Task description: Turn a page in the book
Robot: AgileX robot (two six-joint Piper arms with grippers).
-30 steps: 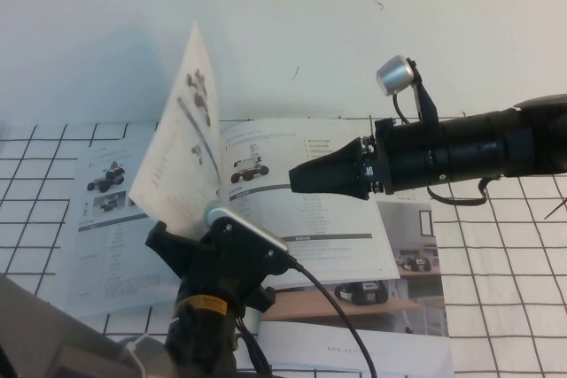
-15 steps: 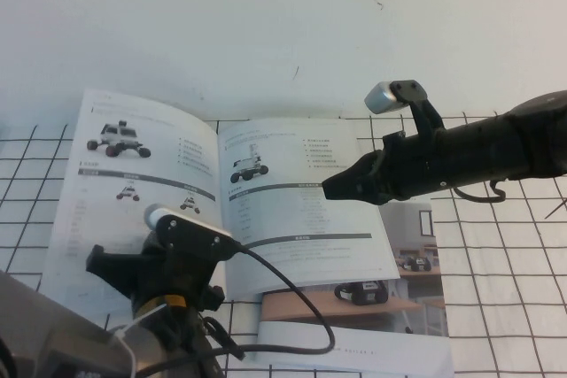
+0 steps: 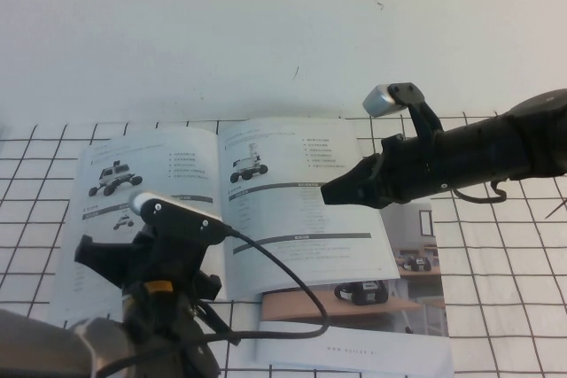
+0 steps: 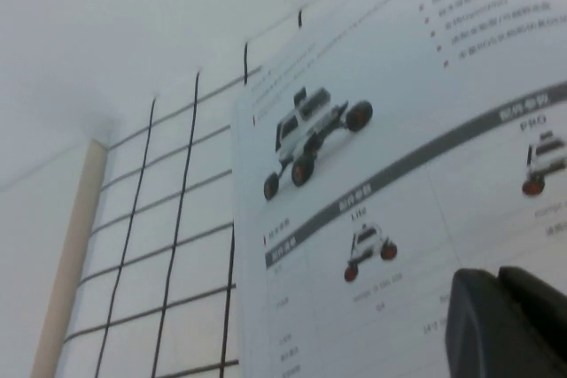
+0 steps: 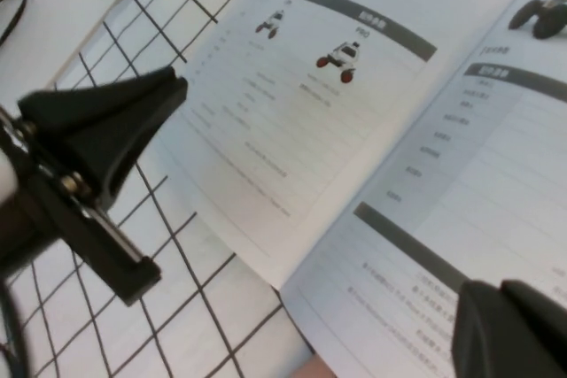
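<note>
Book (image 3: 266, 210) lies open; right pincer (image 3: 330, 192) clenched above it, left pincer's (image 3: 89, 254) state unclear.

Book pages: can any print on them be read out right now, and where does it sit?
"PRO": likely, just below the grey bar of the book, left page.
"Lite": blurred, likely, above the small rover.
All tables and bullet lines: too small or blurred.
Brochure beneath: nothing legible.
</note>
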